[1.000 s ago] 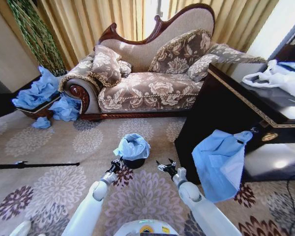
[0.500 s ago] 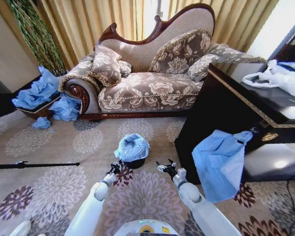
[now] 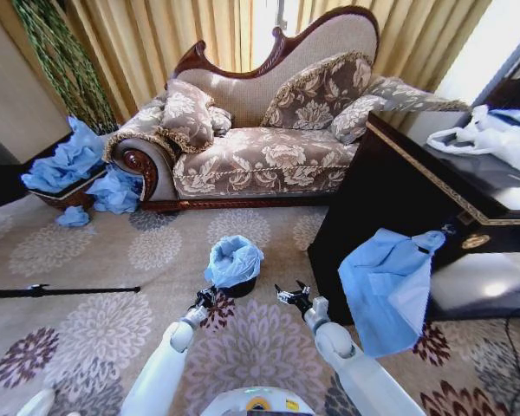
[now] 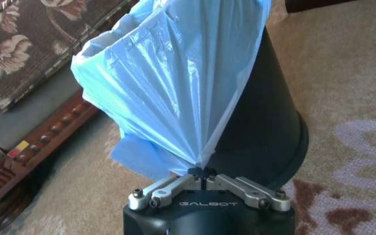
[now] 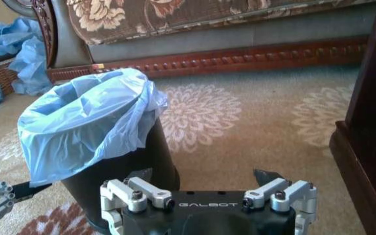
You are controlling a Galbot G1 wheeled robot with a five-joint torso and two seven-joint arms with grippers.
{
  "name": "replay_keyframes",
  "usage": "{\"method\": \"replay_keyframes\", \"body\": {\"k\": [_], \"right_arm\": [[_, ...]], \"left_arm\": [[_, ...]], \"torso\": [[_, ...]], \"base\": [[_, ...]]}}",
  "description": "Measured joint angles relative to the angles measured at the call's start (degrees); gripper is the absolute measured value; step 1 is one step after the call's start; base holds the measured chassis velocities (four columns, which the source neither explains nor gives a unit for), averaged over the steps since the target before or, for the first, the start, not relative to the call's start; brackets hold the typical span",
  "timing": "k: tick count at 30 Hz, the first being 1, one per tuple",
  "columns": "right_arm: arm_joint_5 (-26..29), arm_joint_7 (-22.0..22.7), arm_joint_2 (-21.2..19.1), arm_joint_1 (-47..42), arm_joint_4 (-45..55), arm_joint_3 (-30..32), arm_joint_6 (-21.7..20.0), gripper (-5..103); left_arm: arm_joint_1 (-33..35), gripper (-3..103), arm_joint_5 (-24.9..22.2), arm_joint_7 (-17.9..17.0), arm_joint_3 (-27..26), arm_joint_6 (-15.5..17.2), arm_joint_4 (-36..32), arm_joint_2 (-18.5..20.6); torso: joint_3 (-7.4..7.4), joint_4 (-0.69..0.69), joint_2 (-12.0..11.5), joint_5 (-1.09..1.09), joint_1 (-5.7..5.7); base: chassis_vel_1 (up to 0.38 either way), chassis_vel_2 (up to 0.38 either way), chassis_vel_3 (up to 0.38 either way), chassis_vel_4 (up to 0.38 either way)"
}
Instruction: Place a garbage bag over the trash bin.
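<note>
The small black trash bin [image 3: 240, 287] stands on the patterned carpet in front of the sofa. The light blue garbage bag [image 3: 233, 260] is draped over its rim. My left gripper [image 3: 205, 300] sits low beside the bin on its near left. In the left wrist view the left gripper [image 4: 202, 173] is shut on a pinched edge of the bag [image 4: 175, 93], which stretches taut down the bin's side [image 4: 266, 132]. My right gripper [image 3: 290, 295] hovers open to the bin's right, apart from it. In the right wrist view the right gripper [image 5: 204, 183] holds nothing, and the bag [image 5: 83, 122] covers the bin [image 5: 139, 169].
The floral sofa [image 3: 260, 156] stands behind the bin. A dark wooden cabinet [image 3: 390, 191] is close on the right, with a larger blue bag [image 3: 386, 286] hanging from it and white bags [image 3: 494, 139] on top. Blue bags [image 3: 69, 160] lie piled at far left. A black pole [image 3: 61, 291] lies on the carpet.
The left gripper has drawn back and down a little with the bag's edge. The bag has come lower and tighter over the bin. The right gripper has hardly moved.
</note>
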Motion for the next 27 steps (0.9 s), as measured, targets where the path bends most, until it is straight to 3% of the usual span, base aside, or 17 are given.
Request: {"method": "replay_keyframes", "body": {"k": [9, 11, 13, 20, 21, 23, 25, 27], "right_arm": [[0.1, 0.2, 0.1, 0.4, 0.2, -0.1, 0.0, 100], [0.3, 0.3, -0.1, 0.4, 1.0, -0.1, -0.1, 100], [0.3, 0.3, -0.2, 0.3, 1.2, 0.0, -0.1, 100], [0.1, 0.6, -0.6, -0.8, 3.8, 0.6, -0.1, 100], [0.1, 0.6, -0.6, -0.8, 3.8, 0.6, -0.1, 100], [0.0, 0.6, -0.8, -1.2, 4.7, 1.0, 0.0, 100], [-0.1, 0.6, -0.9, -1.5, 5.1, 1.1, 0.0, 100], [-0.2, 0.6, -1.2, -2.1, 6.3, 1.5, 0.0, 100]], "left_arm": [[1.0, -3, -1.2, -0.6, 0.2, 0.8, -1.2, 0.4], [2.7, 7, -4.1, -1.3, 0.5, 1.8, -3.6, 0.9], [3.5, 7, -6.0, -1.4, 0.6, 2.4, -5.0, 1.2], [8.8, 38, -19.4, -1.2, 0.6, 7.3, -15.0, 2.9], [8.8, 38, -19.4, -1.2, 0.6, 7.3, -15.0, 2.9], [10.6, 50, -23.1, -0.5, 0.3, 9.1, -18.6, 3.6], [11.3, 50, -24.1, -0.2, 0.1, 9.5, -19.7, 3.9], [12.9, 60, -26.6, 0.3, -0.5, 10.3, -21.7, 4.4]], "torso": [[0.00, 0.00, 0.0, 0.00, 0.00], [0.00, 0.00, 0.0, 0.00, 0.00], [0.00, 0.01, 0.0, -0.01, 0.00], [0.00, 0.00, 0.0, 0.00, 0.00], [0.00, 0.00, 0.0, 0.00, 0.00], [0.00, 0.00, 0.0, 0.00, 0.00], [0.00, 0.00, 0.0, 0.01, 0.00], [0.00, 0.00, 0.0, -0.01, 0.00]], "base": [[0.000, 0.000, 0.000, 0.000], [0.000, 0.000, 0.000, 0.000], [0.000, 0.000, 0.000, 0.000], [0.000, 0.000, 0.000, 0.000], [0.000, 0.000, 0.000, 0.000], [0.000, 0.000, 0.000, 0.000], [0.000, 0.000, 0.000, 0.000], [0.000, 0.000, 0.000, 0.000]]}}
